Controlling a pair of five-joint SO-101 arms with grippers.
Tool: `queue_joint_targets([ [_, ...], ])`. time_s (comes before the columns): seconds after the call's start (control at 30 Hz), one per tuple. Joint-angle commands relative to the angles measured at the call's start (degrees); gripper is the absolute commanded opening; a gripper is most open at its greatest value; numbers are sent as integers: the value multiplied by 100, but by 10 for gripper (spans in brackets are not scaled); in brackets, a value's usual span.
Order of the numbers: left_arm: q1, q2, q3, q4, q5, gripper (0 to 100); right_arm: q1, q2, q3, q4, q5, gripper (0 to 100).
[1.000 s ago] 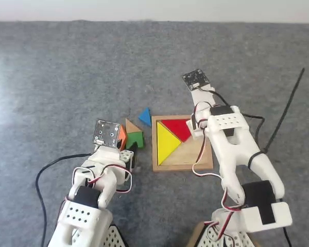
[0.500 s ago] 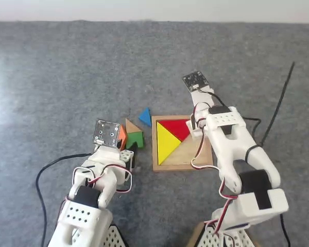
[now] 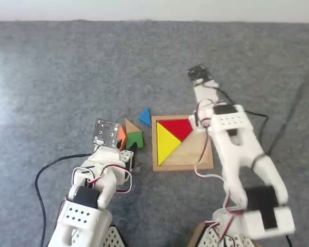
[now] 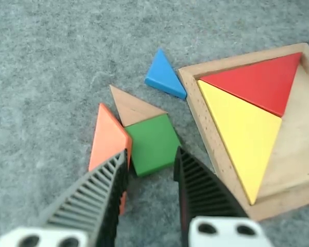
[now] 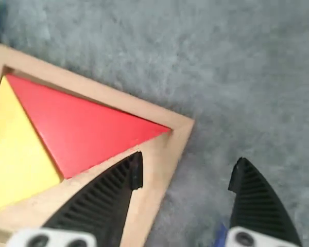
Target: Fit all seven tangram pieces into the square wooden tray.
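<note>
Green square piece (image 4: pixel 153 143) shown directly ahead of the left gripper (image 4: pixel 150 154), whose fingers are spread apart and straddle its near edge; nothing is gripped. One finger is seen over the seam where the orange piece (image 4: pixel 108 138) touches the square, so a clean closure is judged to depend on that contact. The tan triangle (image 4: pixel 134 109) and blue triangle (image 4: pixel 164 77) are laid just beyond. The wooden tray (image 3: pixel 193 152), holding the red triangle (image 3: pixel 177 128) and yellow triangle (image 3: pixel 166 141), lies just to the right of this loose group. The right gripper (image 5: pixel 190 158), likewise spread and empty, is positioned over the tray's far right corner. The left arm is judged the nearer to the square.
</note>
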Motion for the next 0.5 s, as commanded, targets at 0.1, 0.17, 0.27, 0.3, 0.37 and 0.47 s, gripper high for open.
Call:
queue_joint_targets([
  [0.1,0,-79,-66,9,35,145,497,-1604,1108,-365,-264,270],
  [0.17,0,-79,-66,9,35,145,629,-1754,1424,-470,-264,270],
  [0.27,0,-79,-66,9,35,145,1051,-1824,1635,-312,-273,270],
  [0.3,0,-79,-66,9,35,145,1235,-1824,1662,-215,-273,270],
  [0.37,0,-79,-66,9,35,145,1587,-1807,1697,-66,-281,270],
  [0.47,0,-79,-66,9,35,145,1956,-1789,2057,-268,-308,241],
])
